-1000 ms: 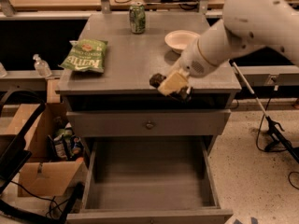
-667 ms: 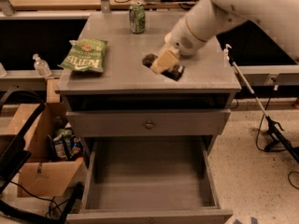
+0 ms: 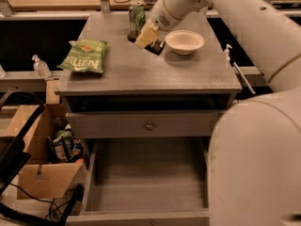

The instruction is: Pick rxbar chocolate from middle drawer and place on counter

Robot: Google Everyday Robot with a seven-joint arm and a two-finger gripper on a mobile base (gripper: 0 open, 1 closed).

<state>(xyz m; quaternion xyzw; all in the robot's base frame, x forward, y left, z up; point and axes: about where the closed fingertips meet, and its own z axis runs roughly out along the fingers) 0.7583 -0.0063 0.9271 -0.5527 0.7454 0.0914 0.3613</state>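
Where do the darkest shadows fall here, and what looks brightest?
Camera view: darkest is the recess under the counter; the middle drawer dims toward its back; brightest is the white bowl, beside the end effector hovering over the counter's far part.

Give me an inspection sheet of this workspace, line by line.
Surface: counter, grey, flat.
Job's things: middle drawer pulled open, no bar seen on its floor; rxbar chocolate cannot be told apart from the dark parts at the gripper.
Clutter: green chip bag, green can and white bowl, all on the counter.
Grippers: gripper over the counter, between can and bowl.
Cables: black cable on the floor, left.
Surroundings: cardboard box beside the cabinet; clear bottle.
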